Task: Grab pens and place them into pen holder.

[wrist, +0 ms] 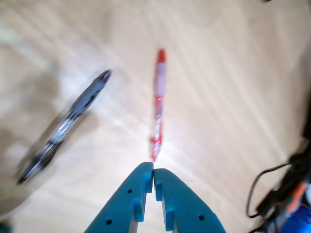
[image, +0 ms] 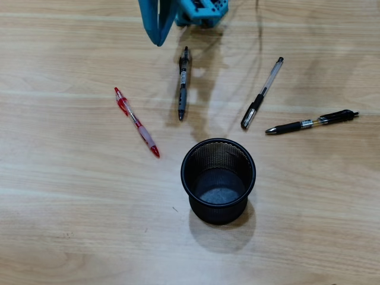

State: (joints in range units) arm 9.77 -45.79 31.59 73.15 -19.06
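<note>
Lying loose on wooden table: four pens fanned behind empty pen holder.
Left to right in overhead view: red pen, dark grey pen, clear pen, black pen. Teal gripper pressed together, empty, just short of red pen's tip; cables at right in wrist view.

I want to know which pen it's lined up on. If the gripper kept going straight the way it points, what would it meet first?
Most likely the red pen: in the wrist view the shut gripper points right at its near end, with the dark grey pen well off to the left. Height above the table is unclear.
</note>
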